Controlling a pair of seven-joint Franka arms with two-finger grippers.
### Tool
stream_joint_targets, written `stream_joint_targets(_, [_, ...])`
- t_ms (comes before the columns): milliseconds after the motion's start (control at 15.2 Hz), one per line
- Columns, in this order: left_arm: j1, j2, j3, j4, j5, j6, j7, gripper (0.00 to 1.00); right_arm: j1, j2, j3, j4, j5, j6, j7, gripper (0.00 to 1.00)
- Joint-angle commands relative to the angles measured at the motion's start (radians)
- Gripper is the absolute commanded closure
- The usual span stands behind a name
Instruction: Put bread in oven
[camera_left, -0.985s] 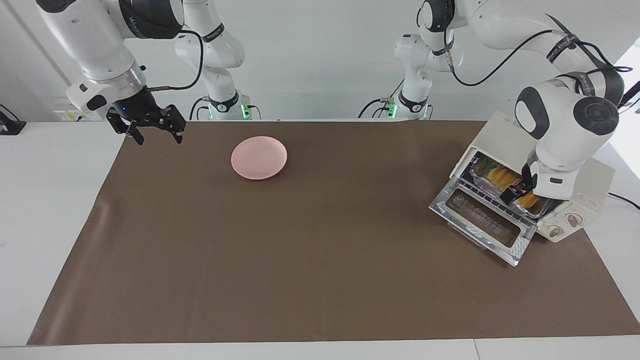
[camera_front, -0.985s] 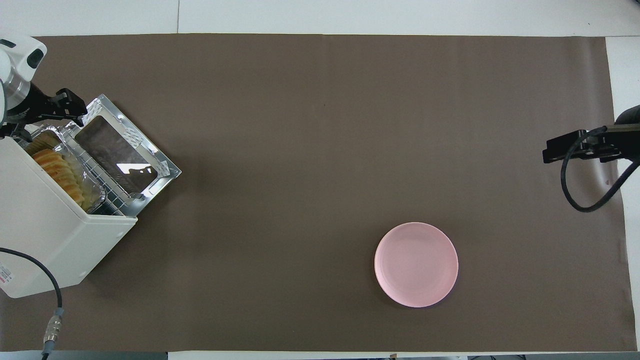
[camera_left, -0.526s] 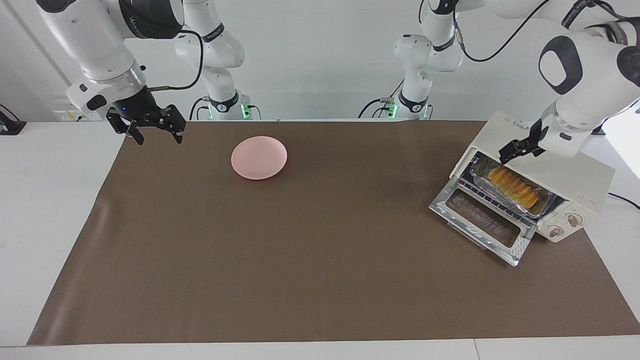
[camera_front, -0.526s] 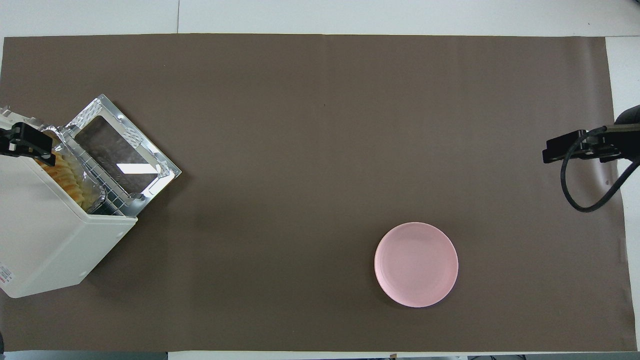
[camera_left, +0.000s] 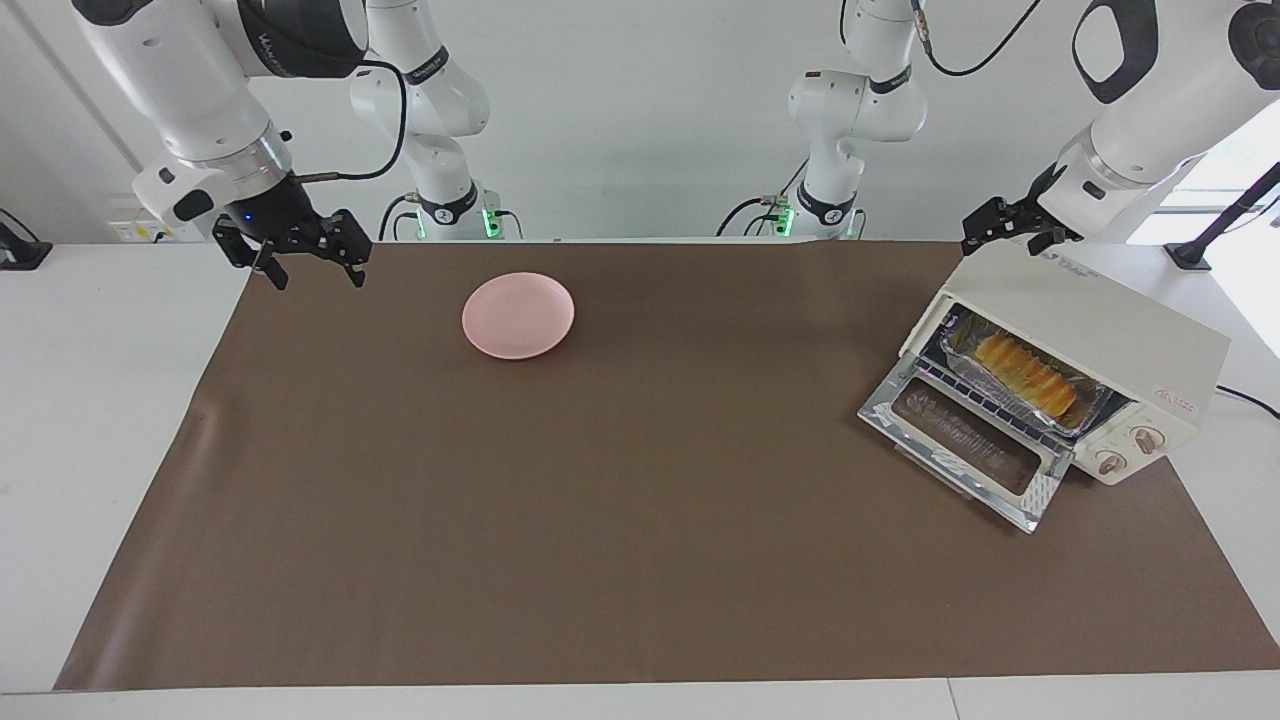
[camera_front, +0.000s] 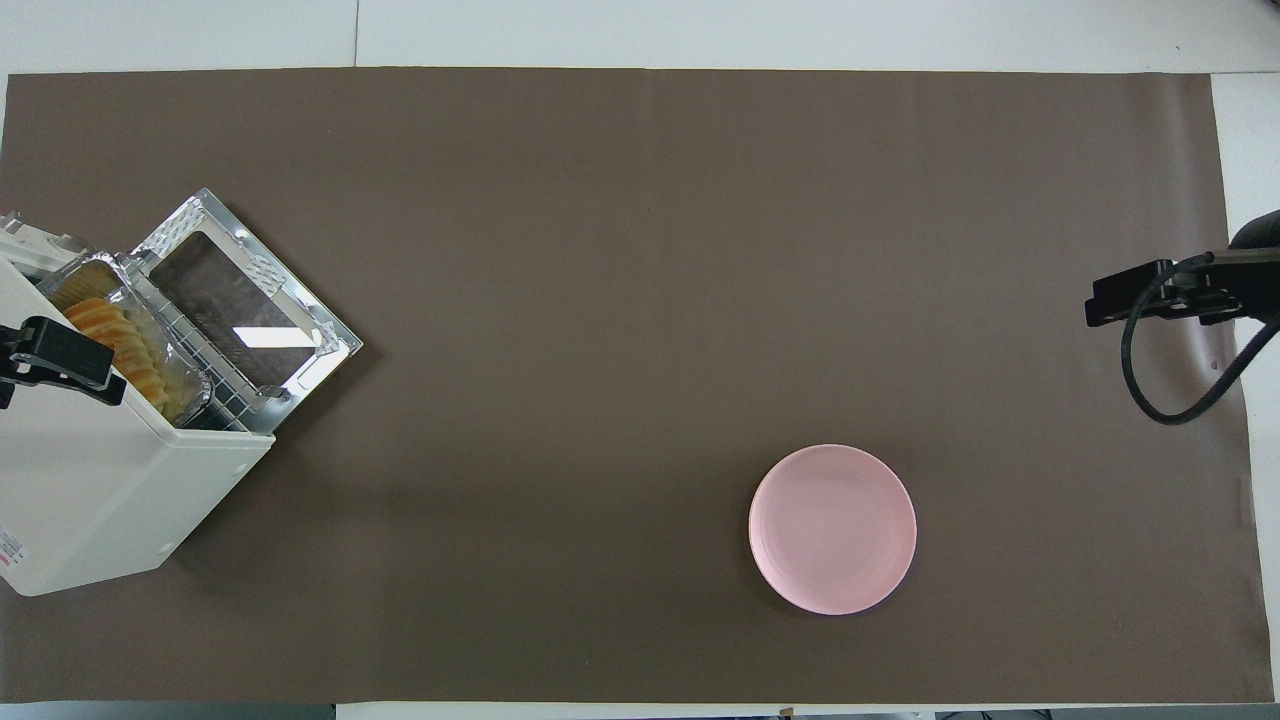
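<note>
The yellow-orange ridged bread (camera_left: 1030, 373) lies in a crinkled foil tray (camera_left: 962, 338) on the wire rack inside the cream-white oven (camera_left: 1100, 325). It also shows in the overhead view (camera_front: 112, 343). The oven (camera_front: 90, 480) stands at the left arm's end of the table, its glass door (camera_left: 965, 448) dropped open. My left gripper (camera_left: 1008, 235) is open and empty, raised over the oven's top corner nearest the robots, and shows in the overhead view (camera_front: 62, 357). My right gripper (camera_left: 315, 273) is open and empty, and waits over the mat's edge at the right arm's end (camera_front: 1100, 300).
A pink plate (camera_left: 518, 315) with nothing on it sits on the brown mat (camera_left: 600, 500) toward the right arm's end, near the robots; it also shows in the overhead view (camera_front: 832, 528). The open oven door (camera_front: 245, 305) juts out over the mat.
My left gripper has risen and drawn back over the oven's top. The bread stays in the foil tray. The right arm has not moved.
</note>
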Motion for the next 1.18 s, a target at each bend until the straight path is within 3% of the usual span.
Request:
stream_joint_targets(0, [0.074,-0.090,-0.071,-0.091,-0.008,0.013,0.004,0.00,-0.012,-0.017,0.007,-0.015,0.002,-0.007,-0.026,0.00])
stream_joint_targets(263, [0.230,-0.092,-0.241,-0.103,-0.008,0.057,-0.017,0.00,-0.012,-0.017,0.007,-0.015,0.003,-0.007,-0.026,0.00])
stream_joint_targets(723, [0.232,-0.138,-0.267,-0.183,-0.008,0.086,-0.024,0.00,-0.012,-0.017,0.007,-0.015,0.002,-0.007,-0.026,0.00])
stream_joint_targets(854, [0.232,-0.123,-0.263,-0.168,-0.006,0.170,-0.031,0.00,-0.012,-0.017,0.007,-0.015,0.003,-0.007,-0.026,0.00])
stream_joint_targets(1117, [0.222,-0.086,-0.266,-0.120,-0.002,0.175,-0.027,0.00,-0.012,-0.017,0.007,-0.015,0.003,-0.007,-0.026,0.00])
